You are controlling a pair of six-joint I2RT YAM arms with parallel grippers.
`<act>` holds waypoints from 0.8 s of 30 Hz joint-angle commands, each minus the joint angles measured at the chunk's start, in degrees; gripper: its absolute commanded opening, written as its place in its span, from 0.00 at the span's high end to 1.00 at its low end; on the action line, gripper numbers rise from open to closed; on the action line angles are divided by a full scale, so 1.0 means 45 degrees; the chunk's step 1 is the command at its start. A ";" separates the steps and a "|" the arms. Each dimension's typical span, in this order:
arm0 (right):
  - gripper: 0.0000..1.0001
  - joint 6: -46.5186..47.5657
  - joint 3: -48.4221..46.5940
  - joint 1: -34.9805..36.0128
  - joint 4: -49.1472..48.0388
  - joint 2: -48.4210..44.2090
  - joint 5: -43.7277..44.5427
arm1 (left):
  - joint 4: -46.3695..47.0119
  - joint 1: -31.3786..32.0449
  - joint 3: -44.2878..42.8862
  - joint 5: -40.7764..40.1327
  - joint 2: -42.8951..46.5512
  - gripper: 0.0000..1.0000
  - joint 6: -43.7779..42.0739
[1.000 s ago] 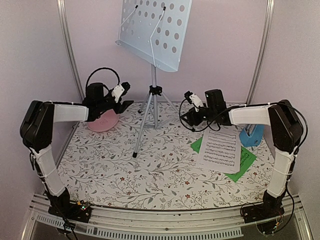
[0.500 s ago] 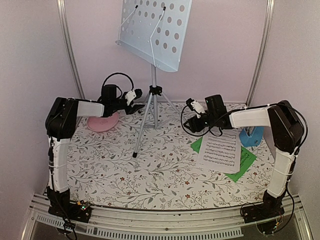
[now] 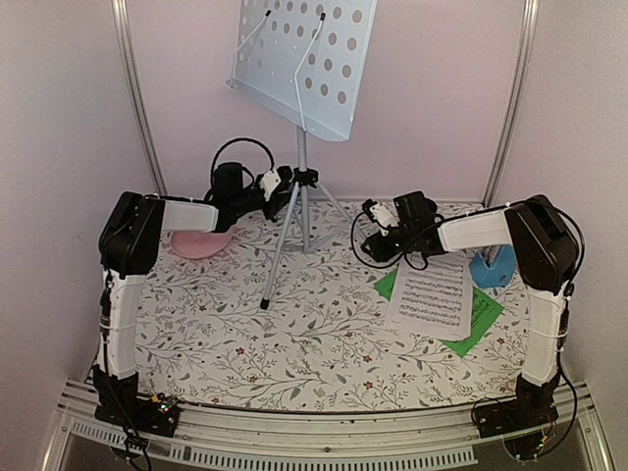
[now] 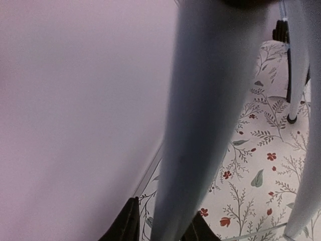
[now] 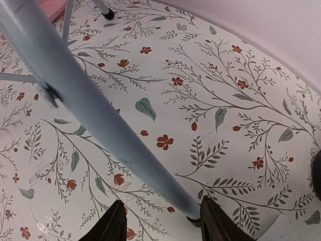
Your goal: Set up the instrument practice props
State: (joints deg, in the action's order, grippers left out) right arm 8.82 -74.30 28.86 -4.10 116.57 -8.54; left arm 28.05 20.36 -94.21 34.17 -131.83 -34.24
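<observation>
The music stand's pale perforated desk (image 3: 304, 59) stands tilted on its silver tripod (image 3: 299, 211) at the back of the table. My left gripper (image 3: 280, 186) is up by the tripod's hub. In the left wrist view a tripod leg (image 4: 210, 125) runs between the gripper's (image 4: 161, 232) fingers; one finger is against it and a gap shows at the other. My right gripper (image 3: 371, 231) straddles the foot of the right tripod leg (image 5: 100, 115), its jaws (image 5: 163, 226) open with room on one side. A white sheet-music page (image 3: 429, 294) lies on a green page (image 3: 481, 314), with the blue metronome (image 3: 491, 263) beside them.
A pink plate (image 3: 201, 242) lies at the back left, just under my left forearm. The flowered tablecloth (image 3: 294, 334) covers the table. Pale walls and metal frame posts (image 3: 137, 98) close in the back and sides.
My left arm has swung right from over the pink plate to the tripod, and its jaws have narrowed round a leg. My right gripper has come down onto the right leg's foot, jaws narrowing.
</observation>
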 commanded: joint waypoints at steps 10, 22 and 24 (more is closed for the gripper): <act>0.51 0.0638 -0.1154 -0.0225 -0.0497 0.0814 0.1223 | 0.1223 0.0071 0.2237 -0.0921 0.1450 1.00 0.0795; 0.52 0.0788 -0.2722 -0.0442 -0.0567 0.1913 0.1078 | 0.1342 0.0686 0.5432 -0.3869 0.3814 1.00 0.1549; 0.52 0.0811 -0.2937 -0.0432 -0.0466 0.1958 0.0974 | 0.1152 0.0819 0.5706 -0.4351 0.4041 1.00 0.1779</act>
State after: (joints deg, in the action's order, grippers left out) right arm 11.81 -84.58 26.98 -5.52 123.76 -3.66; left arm 35.68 22.48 -71.61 20.16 -116.90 -32.34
